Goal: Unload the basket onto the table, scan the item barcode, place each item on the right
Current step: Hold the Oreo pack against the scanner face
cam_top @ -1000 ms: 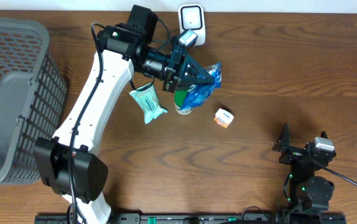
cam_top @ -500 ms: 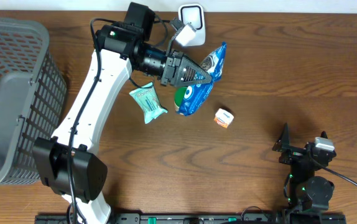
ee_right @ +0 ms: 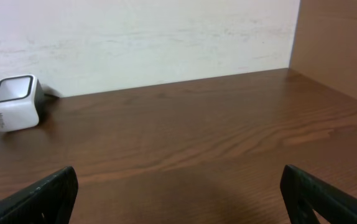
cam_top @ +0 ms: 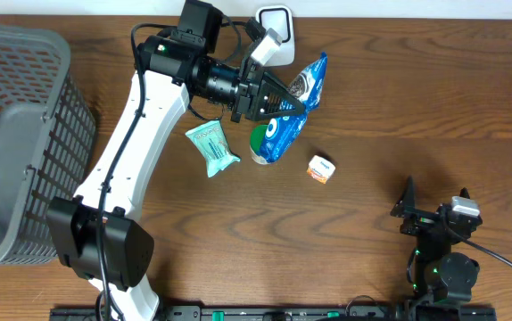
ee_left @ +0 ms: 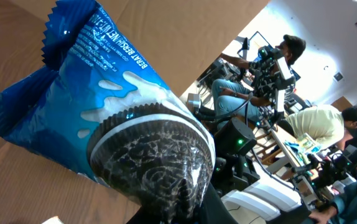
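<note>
Pinching the blue cookie packet [cam_top: 313, 78], the left end effector [cam_top: 299, 107] holds it high above the worktop [cam_top: 399, 98]. Its jaws are mostly hidden behind the packet in the wrist view; the barcode cannot be made out. The packet covers part of a green-topped container [cam_top: 260, 141]. The right end effector [ee_right: 177, 180] stands spread, its jaws cut off at the bottom edge.
</note>
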